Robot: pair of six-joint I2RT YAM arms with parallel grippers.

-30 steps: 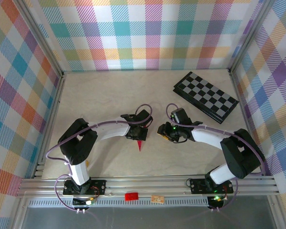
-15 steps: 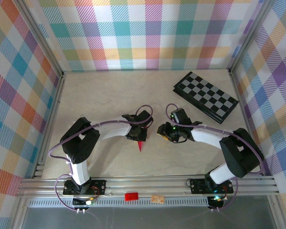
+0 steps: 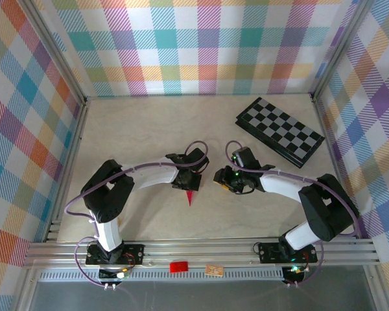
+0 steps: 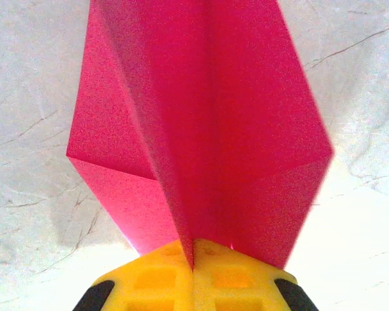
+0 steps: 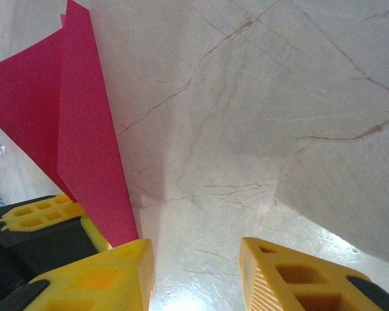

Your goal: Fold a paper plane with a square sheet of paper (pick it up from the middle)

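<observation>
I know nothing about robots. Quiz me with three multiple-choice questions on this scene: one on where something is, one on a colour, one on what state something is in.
1. Where does the checkerboard lie?
A) far right of the table
B) near left corner
C) between the two arms

2. What colour is the folded paper plane?
A) blue
B) magenta-pink
C) white

3. How do the left arm's jaws stand?
A) wide open, empty
B) shut on the paper plane
C) shut on the checkerboard

Answers:
1 A: the top view shows it at the far right.
2 B: the left wrist view shows it pink all over.
3 B: there the yellow pads meet on the paper's crease.
</observation>
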